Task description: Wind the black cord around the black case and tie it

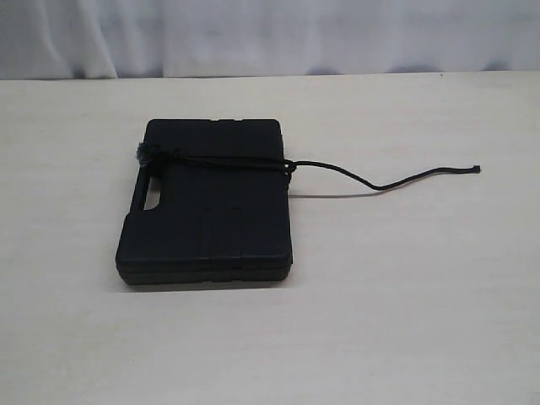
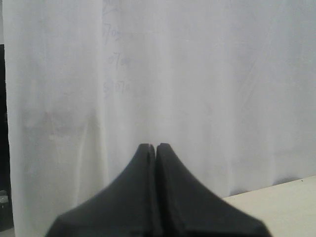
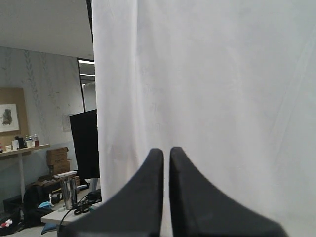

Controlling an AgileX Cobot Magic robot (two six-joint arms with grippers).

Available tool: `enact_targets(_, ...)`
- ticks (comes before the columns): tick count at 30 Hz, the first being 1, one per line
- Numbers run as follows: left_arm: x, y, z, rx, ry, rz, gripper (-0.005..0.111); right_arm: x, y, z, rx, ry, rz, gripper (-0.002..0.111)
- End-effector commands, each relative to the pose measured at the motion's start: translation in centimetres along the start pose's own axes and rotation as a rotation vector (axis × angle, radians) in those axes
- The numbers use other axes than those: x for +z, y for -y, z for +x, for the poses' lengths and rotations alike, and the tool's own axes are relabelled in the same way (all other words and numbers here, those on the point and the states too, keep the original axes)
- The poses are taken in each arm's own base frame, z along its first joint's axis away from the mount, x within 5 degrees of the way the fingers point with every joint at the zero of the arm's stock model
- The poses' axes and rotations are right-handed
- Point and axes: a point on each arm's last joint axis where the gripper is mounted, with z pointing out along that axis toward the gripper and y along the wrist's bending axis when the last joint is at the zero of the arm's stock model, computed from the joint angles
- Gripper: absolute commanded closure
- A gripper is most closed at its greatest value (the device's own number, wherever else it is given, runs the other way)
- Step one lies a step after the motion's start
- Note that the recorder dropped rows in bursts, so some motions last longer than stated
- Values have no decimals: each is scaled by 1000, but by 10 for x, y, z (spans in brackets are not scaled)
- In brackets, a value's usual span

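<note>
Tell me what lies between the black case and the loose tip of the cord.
Only the black cord itself, trailing over bare table; the exterior view shows it.

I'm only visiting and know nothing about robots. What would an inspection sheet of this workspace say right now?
Surface: pale wooden table, bare apart from the job's things.
Job's things: case lies flat on the table. The cord crosses its top near the far end, with the tuft at the left edge, a knot at the right edge and a loose tail trailing right on the table.
Clutter: nothing seen.
Grippers: left gripper and right gripper are both shut, empty and facing the curtain. Neither shows in the exterior view.
Cables: nothing seen on the table.
Surroundings: white curtain behind the table. Past its edge, a room with a dark screen.
</note>
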Motion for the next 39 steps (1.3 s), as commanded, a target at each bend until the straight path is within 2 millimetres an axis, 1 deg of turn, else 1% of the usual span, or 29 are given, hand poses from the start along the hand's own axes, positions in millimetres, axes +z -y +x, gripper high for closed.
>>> enact_targets(1, -8, 0, -1, 30, 25, -11, 107, -1, 0, 1, 10, 2, -1, 104)
enact_targets(2, -14, -1, 1, 38, 43, -31, 107, -1, 0, 1, 10, 2, -1, 104)
enact_targets(5, -24, -3, 8, 32, 101, -79, 107, -1, 0, 1, 10, 2, -1, 104)
enact_targets(7, -31, -4, 18, 31, 163, -107, 107, -1, 0, 1, 10, 2, -1, 104)
enact_targets(11, -36, -4, 31, 83, 164, -121, 107, -1, 0, 1, 10, 2, -1, 104)
enact_targets(15, -37, -5, 44, 84, 151, -139, 107, -1, 0, 1, 10, 2, -1, 104)
enact_targets(23, -38, -3, 61, 61, 165, -135, 107, -1, 0, 1, 10, 2, -1, 104)
enact_targets(28, -39, -4, 74, 40, 153, -196, 107, -1, 0, 1, 10, 2, -1, 104)
enact_targets(31, -36, -5, 87, 28, 113, -237, 107, -1, 0, 1, 10, 2, -1, 104)
enact_targets(34, -34, -6, 100, 32, 78, -238, 107, -1, 0, 1, 10, 2, -1, 104)
enact_targets(39, -30, -5, 127, 24, 5, -232, 107, -1, 0, 1, 10, 2, -1, 104)
